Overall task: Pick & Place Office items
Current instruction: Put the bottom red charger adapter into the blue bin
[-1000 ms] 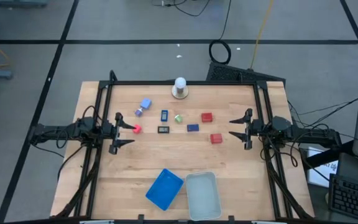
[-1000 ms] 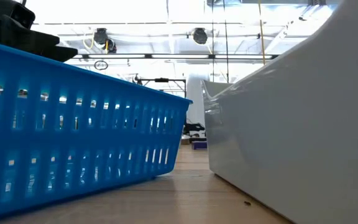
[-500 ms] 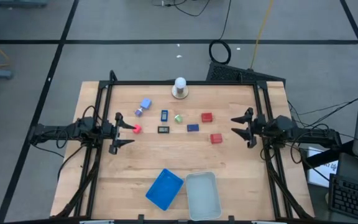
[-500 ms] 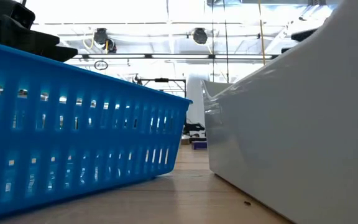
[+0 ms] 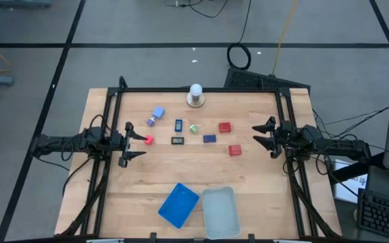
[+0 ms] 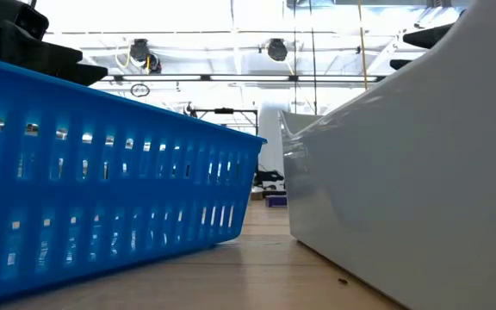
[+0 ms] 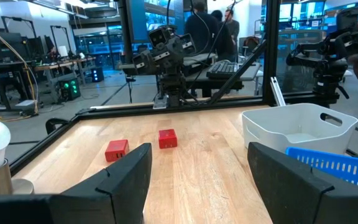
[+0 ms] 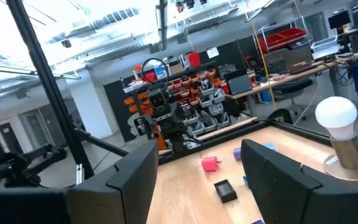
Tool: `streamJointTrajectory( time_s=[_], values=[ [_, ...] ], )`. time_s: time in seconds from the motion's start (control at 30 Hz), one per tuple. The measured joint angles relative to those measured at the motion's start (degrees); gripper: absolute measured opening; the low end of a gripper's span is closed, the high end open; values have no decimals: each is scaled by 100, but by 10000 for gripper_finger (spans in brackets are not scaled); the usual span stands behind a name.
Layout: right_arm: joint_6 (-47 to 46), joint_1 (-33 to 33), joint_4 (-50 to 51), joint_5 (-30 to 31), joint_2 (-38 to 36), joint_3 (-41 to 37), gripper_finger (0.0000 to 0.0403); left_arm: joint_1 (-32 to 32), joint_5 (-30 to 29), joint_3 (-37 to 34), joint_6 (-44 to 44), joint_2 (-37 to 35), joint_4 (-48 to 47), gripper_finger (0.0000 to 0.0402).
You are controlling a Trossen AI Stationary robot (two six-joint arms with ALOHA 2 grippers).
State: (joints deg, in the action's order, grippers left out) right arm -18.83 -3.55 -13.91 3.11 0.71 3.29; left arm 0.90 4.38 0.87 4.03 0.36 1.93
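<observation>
- The bench [image 5: 147, 182] is pale wood with a visible grain, framed by black bars.
- Two red blocks [image 5: 224, 127] [image 5: 234, 150] lie on it; a smaller pinkish-red piece [image 5: 148, 140] is there too.
- A light blue block [image 5: 158, 112] sits beside a small purple bit [image 5: 151, 122].
- A dark blue rectangle [image 5: 209, 139], a blue upright rectangle [image 5: 179, 125], a green bit [image 5: 194, 128] and a black rectangular piece [image 5: 177, 141] with a pale face lie mid-bench.
- The ball [image 5: 195, 89] is white on a brownish-grey round base.
- One tray [image 5: 178, 204] is bright blue with slotted walls; the other tray [image 5: 219, 212] is whitish and opaque.
- Both arms are black, as are the left pincer [image 5: 131, 142] and the right pincer [image 5: 265, 136].
</observation>
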Motion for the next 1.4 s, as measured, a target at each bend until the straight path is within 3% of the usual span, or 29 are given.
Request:
streamJointTrajectory(
  time_s=[0.23,0.33,0.5,0.8,1.03,1.13,1.3,1.4],
  values=[
    [1069,2,198,-20,89,-31,222,0,-1,1,0,1,2,269],
    [994,4,-360,-26,394,-140,222,0,0,-1,0,0,2,269],
    [689,7,-1496,-37,1255,-112,241,1,0,2,-2,2,2,269],
    [796,114,-1346,29,3205,388,307,0,-1,2,-1,2,0,269],
    [1318,468,-1361,619,4269,687,314,1,0,0,-2,0,2,269],
    [1373,581,-911,780,4598,980,314,-1,0,0,-1,2,2,269],
    [1169,605,889,1024,5149,1882,314,1,-2,2,0,2,2,269],
    [1048,660,1285,1034,5559,2245,314,-1,0,2,0,2,2,269]
  ],
)
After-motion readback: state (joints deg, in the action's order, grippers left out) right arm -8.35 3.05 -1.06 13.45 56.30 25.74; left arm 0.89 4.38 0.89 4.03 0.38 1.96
